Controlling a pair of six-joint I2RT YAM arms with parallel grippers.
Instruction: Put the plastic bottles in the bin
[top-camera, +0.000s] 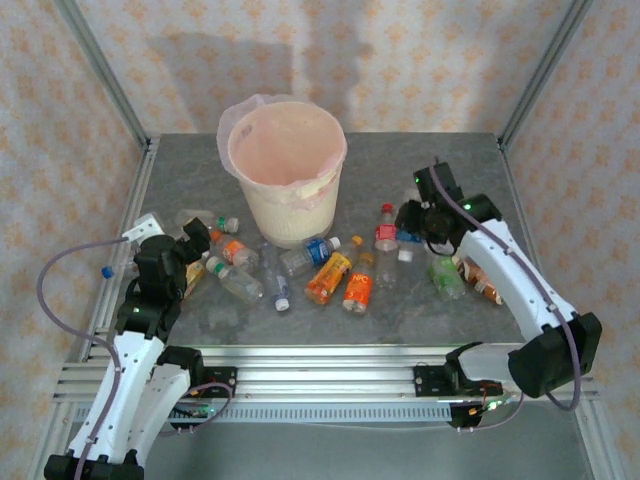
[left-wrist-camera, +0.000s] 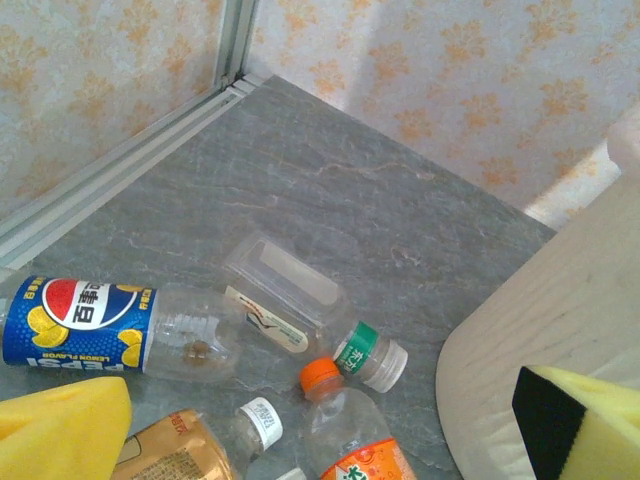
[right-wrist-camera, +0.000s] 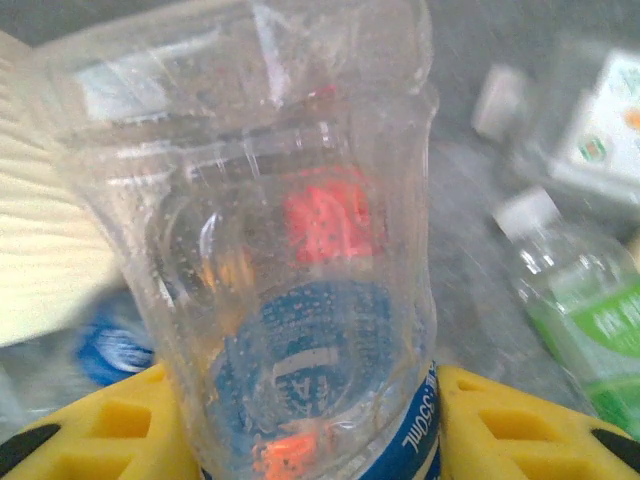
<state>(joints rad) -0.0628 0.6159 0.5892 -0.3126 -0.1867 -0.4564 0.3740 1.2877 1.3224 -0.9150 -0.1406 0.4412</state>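
Left of bin (top-camera: 287, 170): left pincer (top-camera: 197, 238) low over table (top-camera: 400, 160), pads apart, empty. In front of bin: plastic bottles (top-camera: 328, 277) scattered, none visible inside bin. Right of bin: right pincer (top-camera: 412, 225) clamped on clear blue-label bottle (right-wrist-camera: 290, 250). Task judged barely begun.

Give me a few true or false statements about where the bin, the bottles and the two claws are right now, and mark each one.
1. The bin stands upright at the far middle of the table. True.
2. The right claw is closed on a clear bottle with a blue label. True.
3. The left claw grips the Pepsi bottle. False: its jaws are open, and that bottle lies on the table.
4. A lid covers the bin. False: its top is open, with the pinkish bag folded over the rim.
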